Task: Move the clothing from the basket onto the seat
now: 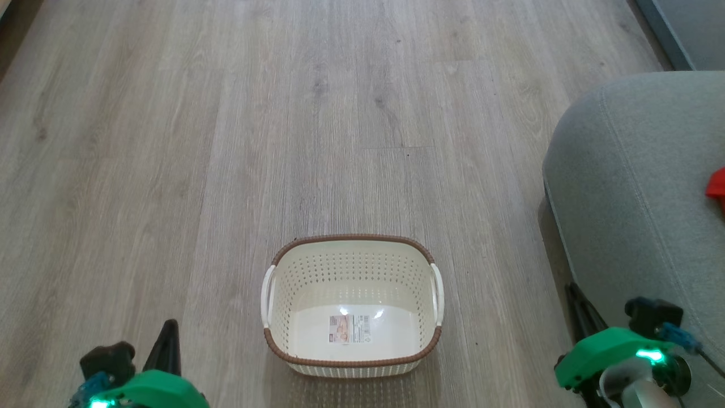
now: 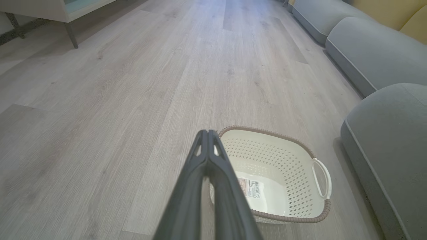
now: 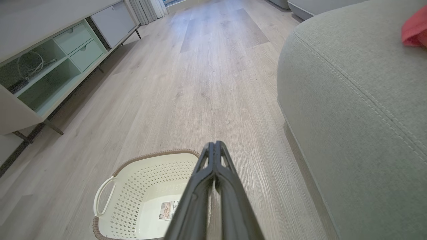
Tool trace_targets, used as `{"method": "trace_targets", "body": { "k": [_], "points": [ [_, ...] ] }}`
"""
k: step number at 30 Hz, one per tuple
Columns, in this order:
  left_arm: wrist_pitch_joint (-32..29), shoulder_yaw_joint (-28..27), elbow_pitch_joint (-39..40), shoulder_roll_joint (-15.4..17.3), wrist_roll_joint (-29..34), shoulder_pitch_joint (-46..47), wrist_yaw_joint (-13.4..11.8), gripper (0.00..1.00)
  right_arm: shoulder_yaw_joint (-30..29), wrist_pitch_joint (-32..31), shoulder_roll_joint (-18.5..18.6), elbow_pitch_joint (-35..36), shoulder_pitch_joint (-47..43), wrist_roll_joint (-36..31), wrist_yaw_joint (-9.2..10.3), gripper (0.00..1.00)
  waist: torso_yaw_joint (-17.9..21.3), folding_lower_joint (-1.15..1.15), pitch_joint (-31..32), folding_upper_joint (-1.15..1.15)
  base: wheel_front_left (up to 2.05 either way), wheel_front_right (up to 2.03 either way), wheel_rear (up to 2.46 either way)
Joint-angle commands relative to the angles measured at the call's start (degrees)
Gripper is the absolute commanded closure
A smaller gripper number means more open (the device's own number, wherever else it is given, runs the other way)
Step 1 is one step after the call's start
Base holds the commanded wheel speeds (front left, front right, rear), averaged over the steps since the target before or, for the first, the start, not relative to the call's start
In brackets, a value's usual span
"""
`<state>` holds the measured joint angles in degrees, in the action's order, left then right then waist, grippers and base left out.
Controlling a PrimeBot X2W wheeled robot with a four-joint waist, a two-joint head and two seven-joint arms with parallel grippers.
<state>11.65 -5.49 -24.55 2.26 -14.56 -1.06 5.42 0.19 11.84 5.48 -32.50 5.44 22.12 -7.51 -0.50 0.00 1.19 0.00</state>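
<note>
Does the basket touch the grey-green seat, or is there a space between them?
Apart. In the head view a wide strip of floor lies between the basket and the seat.

left tool point(image 2: 207, 133) and right tool point(image 3: 214, 144) both pinched together (tips touching), empty.

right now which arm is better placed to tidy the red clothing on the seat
Right, probably: the right gripper sits beside the seat where the clothing lies; the left gripper is on the far side of the empty basket.
</note>
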Motion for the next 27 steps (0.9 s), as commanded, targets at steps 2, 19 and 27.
{"method": "trace_targets", "body": {
  "k": [2, 19, 27],
  "points": [
    [-0.6, -0.3, 2.4, 0.4, -2.8, 2.9, 0.2, 1.00, -0.6, -0.6, 0.0, 2.6, 2.6, 2.6, 0.00, 1.00, 0.0, 0.00, 0.0, 0.00, 0.00, 0.00, 0.00],
    [-3.3, -0.3, 3.8, 0.4, -14.7, 3.5, 0.5, 1.00, -1.5, -3.4, -0.4, 5.1, 2.3, 13.3, 0.01, 1.00, 0.1, 0.00, -0.2, 0.00, 0.00, 0.00, 0.00],
    [-4.4, -0.4, 4.3, 0.4, -19.6, 3.8, 0.7, 1.00, -1.9, -4.5, -0.6, 6.2, 2.2, 17.7, 0.01, 1.00, 0.1, 0.00, -0.3, 0.00, 0.00, 0.00, 0.00]
  ]
}}
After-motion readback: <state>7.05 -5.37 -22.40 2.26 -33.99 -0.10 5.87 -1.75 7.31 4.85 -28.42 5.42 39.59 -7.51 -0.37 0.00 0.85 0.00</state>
